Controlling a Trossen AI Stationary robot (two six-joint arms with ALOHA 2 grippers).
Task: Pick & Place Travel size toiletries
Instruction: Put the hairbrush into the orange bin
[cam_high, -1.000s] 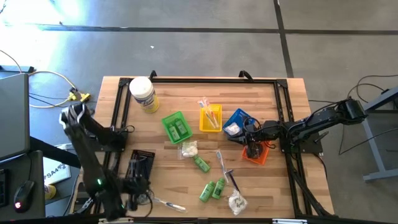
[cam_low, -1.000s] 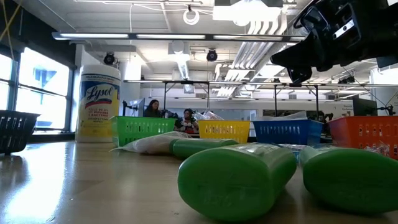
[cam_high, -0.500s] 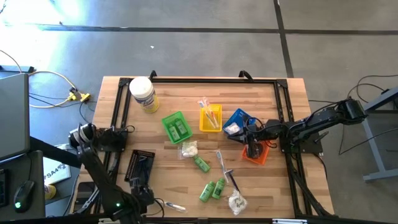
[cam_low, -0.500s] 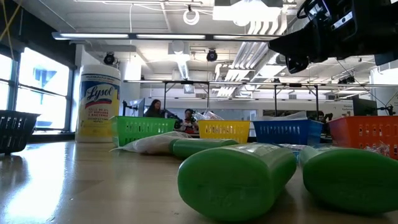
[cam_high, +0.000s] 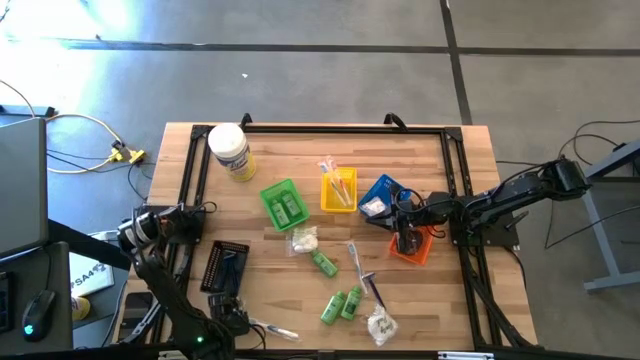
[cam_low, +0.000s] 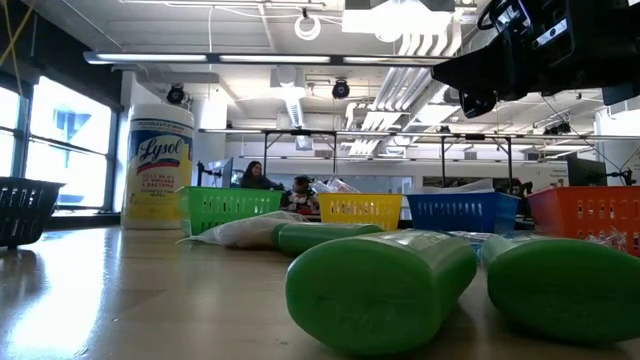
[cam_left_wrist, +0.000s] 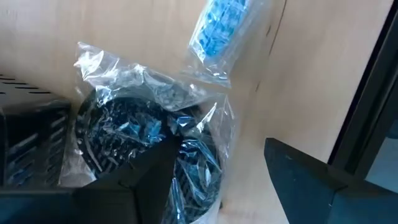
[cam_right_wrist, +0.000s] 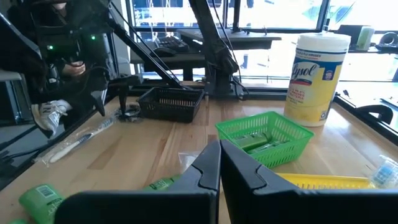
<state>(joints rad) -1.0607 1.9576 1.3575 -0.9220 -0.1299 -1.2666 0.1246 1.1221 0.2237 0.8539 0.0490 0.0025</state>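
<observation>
Sorted: green tray (cam_high: 281, 203), yellow tray (cam_high: 338, 190), blue tray (cam_high: 380, 194) are partly filled | Left: tubes (cam_high: 341, 303), toothbrush (cam_high: 271, 329), packets lie mid-table | left hand (cam_left_wrist: 205, 180) is spread open over a dark sachet (cam_left_wrist: 134, 127) beside the black tray (cam_high: 225, 265), not yet grasped | right hand (cam_right_wrist: 219, 163) is closed empty over the blue tray's front edge

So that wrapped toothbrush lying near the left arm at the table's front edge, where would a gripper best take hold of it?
Probably at mid-handle, from straight above. The wrapped toothbrush lies flat on the wooden table, long and thin, so fingers closing across its narrow width should catch it. The left gripper, open beside the black tray, sits nearest; a dark round sachet lies right under it.
</observation>
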